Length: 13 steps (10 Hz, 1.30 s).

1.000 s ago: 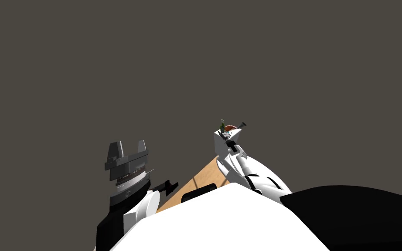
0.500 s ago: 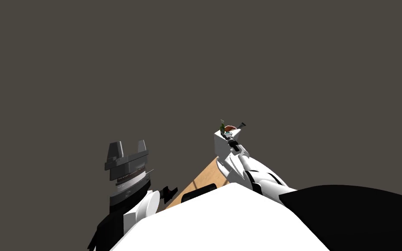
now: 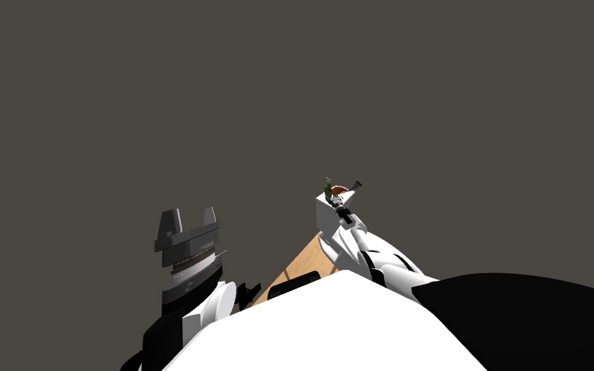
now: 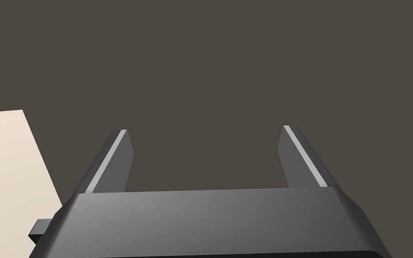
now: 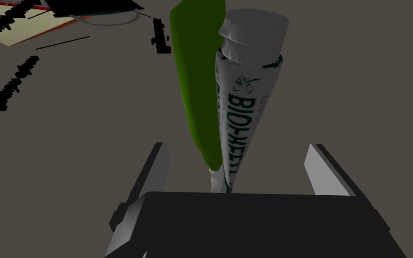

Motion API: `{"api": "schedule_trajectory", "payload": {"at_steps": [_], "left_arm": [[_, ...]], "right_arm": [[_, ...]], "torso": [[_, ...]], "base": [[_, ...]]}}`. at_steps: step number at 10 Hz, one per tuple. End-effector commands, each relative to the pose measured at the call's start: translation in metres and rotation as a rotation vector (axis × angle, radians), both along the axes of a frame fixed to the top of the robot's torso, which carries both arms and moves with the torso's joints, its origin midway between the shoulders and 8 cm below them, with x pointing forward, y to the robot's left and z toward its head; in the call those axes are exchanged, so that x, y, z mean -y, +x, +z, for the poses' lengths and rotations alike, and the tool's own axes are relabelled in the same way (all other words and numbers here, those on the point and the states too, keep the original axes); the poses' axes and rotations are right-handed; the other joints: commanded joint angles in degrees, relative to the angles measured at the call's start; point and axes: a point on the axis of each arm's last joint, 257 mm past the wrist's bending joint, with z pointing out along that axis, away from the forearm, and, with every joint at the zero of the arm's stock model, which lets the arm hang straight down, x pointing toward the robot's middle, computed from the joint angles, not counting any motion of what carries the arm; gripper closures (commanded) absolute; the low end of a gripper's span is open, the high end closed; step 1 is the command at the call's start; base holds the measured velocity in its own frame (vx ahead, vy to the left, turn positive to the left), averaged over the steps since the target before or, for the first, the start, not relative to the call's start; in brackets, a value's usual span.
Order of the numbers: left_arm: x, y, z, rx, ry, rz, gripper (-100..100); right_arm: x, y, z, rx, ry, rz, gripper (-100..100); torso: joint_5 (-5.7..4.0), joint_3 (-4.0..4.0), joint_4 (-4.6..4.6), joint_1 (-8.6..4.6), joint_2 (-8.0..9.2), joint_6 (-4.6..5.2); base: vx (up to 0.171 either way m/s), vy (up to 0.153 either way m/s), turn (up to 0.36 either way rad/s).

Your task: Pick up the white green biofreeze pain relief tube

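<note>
Tube (image 3: 328, 187) shows small in the head view, far and right of middle, at the tip of the right arm (image 3: 379, 256), with a red-brown thing (image 3: 340, 189) just right of it. The left end effector (image 3: 249, 289) hangs low and near, to the left.

In the left wrist view, its fingers (image 4: 111, 161) stand wide apart, holding nothing.

In the right wrist view, the right end effector (image 5: 239, 165) is open, a blade on either side of the tube (image 5: 241, 116), neither touching. A green thing (image 5: 196, 89) lies against the tube's left.

The grasp looks lined up but not yet made. The next move calls for closing on the tube, then lifting.
</note>
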Motion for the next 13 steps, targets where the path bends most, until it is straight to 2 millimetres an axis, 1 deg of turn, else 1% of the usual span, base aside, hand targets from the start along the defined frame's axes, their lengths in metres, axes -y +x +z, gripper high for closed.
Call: {"api": "schedule_trajectory", "payload": {"at_steps": [1, 2, 3, 4, 5, 6, 8, 9, 10, 12, 13], "left_arm": [[0.0, 0.0, 0.0, 0.0, 0.0, 0.0, 0], [0.0, 0.0, 0.0, 0.0, 0.0, 0.0, 0], [0.0, 0.0, 0.0, 0.0, 0.0, 0.0, 0], [0.0, 0.0, 0.0, 0.0, 0.0, 0.0, 0], [0.0, 0.0, 0.0, 0.0, 0.0, 0.0, 0], [0.0, 0.0, 0.0, 0.0, 0.0, 0.0, 0], [0.0, 0.0, 0.0, 0.0, 0.0, 0.0, 0], [0.0, 0.0, 0.0, 0.0, 0.0, 0.0, 0], [0.0, 0.0, 0.0, 0.0, 0.0, 0.0, 0], [0.0, 0.0, 0.0, 0.0, 0.0, 0.0, 0], [0.0, 0.0, 0.0, 0.0, 0.0, 0.0, 0]], "right_arm": [[-0.039, 0.011, -0.004, -0.01, 0.0, 0.051, -100], [-0.04, 0.011, -0.004, -0.011, -0.001, 0.054, -100], [-0.07, 0.019, -0.006, -0.016, -0.001, 0.091, -100], [-0.101, 0.025, -0.007, -0.018, -0.001, 0.129, -100], [-0.101, 0.025, -0.007, -0.018, -0.001, 0.129, -100], [-0.131, 0.031, -0.006, -0.018, -0.001, 0.166, -100], [-0.191, 0.038, -0.001, -0.013, -0.005, 0.238, -100], [-0.193, 0.038, -0.001, -0.013, -0.001, 0.239, -100], [-0.224, 0.04, 0.003, -0.008, -0.001, 0.276, -100], [-0.284, 0.041, 0.016, 0.008, -0.004, 0.346, -100], [-0.286, 0.041, 0.016, 0.008, 0.0, 0.347, -100]], "torso": [[0.0, 0.0, 0.0, 0.0, 0.0, 0.0], [-0.03, -0.06, -0.03, -0.12, -0.11, 0.01], [-0.02, -0.06, -0.02, -0.09, -0.11, -0.05], [-0.02, -0.06, -0.02, -0.1, -0.1, -0.02], [-0.05, -0.06, -0.02, -0.23, -0.1, 0.03], [-0.05, -0.05, -0.02, -0.15, -0.08, -0.07], [-0.02, -0.1, -0.03, -0.12, -0.17, -0.02], [-0.04, -0.12, -0.05, -0.16, -0.2, -0.02], [-0.03, -0.09, -0.04, -0.12, -0.14, -0.06], [-0.03, -0.1, -0.04, -0.15, -0.18, -0.02], [-0.04, -0.12, -0.05, -0.17, -0.2, -0.04]], "base": [[0.074, -0.073, -0.411], [0.065, -0.047, -0.134], [0.06, -0.056, -0.188], [0.067, -0.091, -0.45], [0.052, -0.058, -0.123], [0.064, -0.051, -0.209], [0.098, -0.063, -0.358], [0.071, -0.045, -0.145], [0.073, -0.043, -0.229], [0.1, -0.059, -0.383], [0.066, -0.035, -0.112]]}}
